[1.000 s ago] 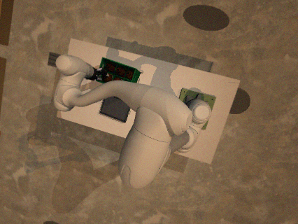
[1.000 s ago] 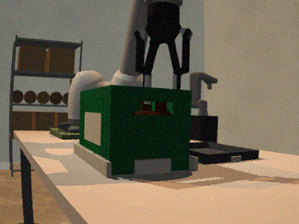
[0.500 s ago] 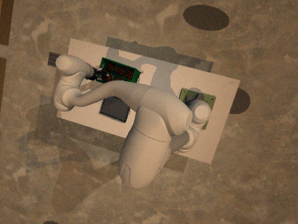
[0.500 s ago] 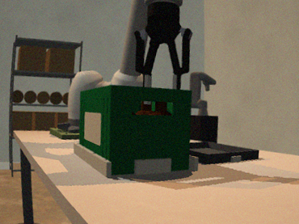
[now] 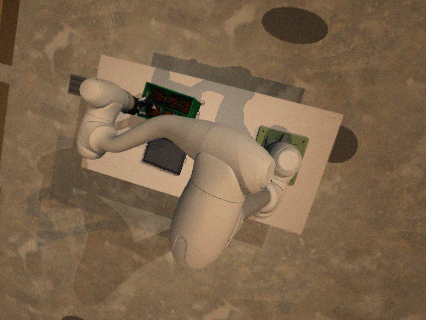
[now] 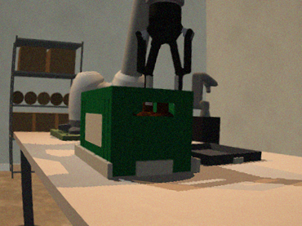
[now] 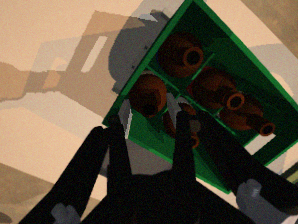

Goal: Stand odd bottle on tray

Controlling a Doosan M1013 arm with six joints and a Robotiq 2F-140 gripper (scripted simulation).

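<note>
The pale table (image 5: 320, 125) stood on a mottled floor, a shelf rack (image 6: 13, 73) by the wall. Near its far-left corner the green crate (image 6: 138, 132) held five brown bottles (image 7: 187, 52) upright; the dark tray (image 6: 226, 154) waited beside. My gripper (image 6: 161, 75) hung half-open, empty, straddling one neck, probably gauging it.

1. Arm (image 5: 210, 165): white, six-jointed; from its base it sweeps across the tabletop, bends sharply at the far joint and doubles back toward the wrist.
2. Wrist: pointing straight down, with the black hand (image 6: 161, 71) hanging vertically beneath it.
3. Hand: fingers (image 6: 140, 54) partly spread, neither fully apart nor together, with nothing held between them.
4. In the wrist view, the two dark fingers reach forward with a gap between them.
</note>
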